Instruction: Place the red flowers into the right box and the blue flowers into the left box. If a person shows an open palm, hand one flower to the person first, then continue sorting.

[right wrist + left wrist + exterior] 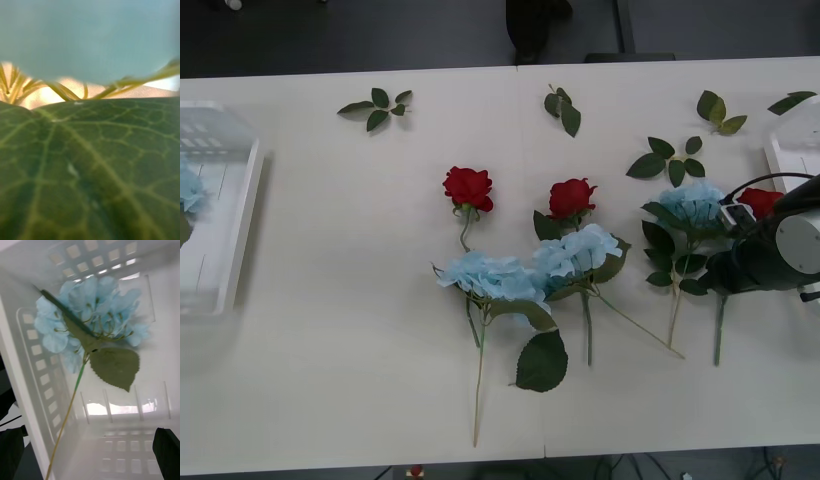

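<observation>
A red rose (760,200) lies at the bench's (330,300) right end beside a blue hydrangea (692,203), just short of the right box (790,150). The right pincer (732,262) is low over their stems; whether it is spread cannot be told. Best pinch the thin rose stem alone, clear of the broad veined leaf (90,168). The left pincer (90,450), spread, hangs over a fluffy hydrangea (93,311) in the slotted white left box (240,200).
</observation>
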